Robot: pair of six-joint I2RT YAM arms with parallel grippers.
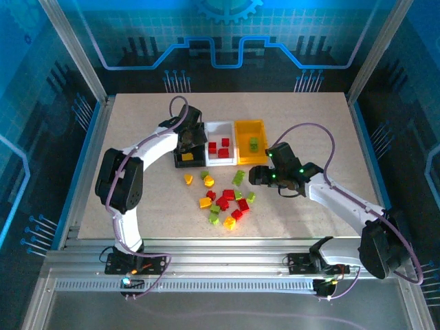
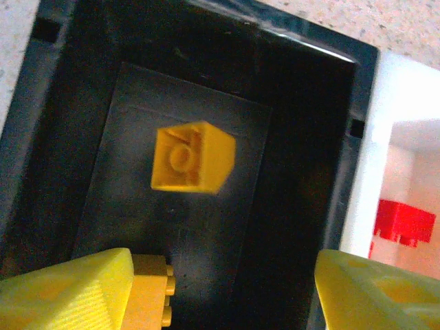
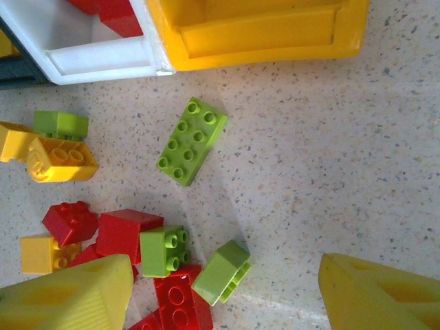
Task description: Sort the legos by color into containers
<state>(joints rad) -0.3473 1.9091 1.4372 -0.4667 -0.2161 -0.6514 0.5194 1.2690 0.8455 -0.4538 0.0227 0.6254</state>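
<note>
My left gripper hangs over the black container, jaws wide apart. A yellow-orange lego lies below its left finger, clear of the right one. Another yellow-orange lego lies on the bin floor. The white container holds red legos; the yellow container holds a green one. My right gripper stands open above the loose pile, a small lime green lego on the table between its fingers.
The three bins stand side by side at mid table, with black on the left. A flat green brick lies just in front of the yellow bin. Red, green and yellow bricks crowd the right gripper's left side; bare tabletop lies to its right.
</note>
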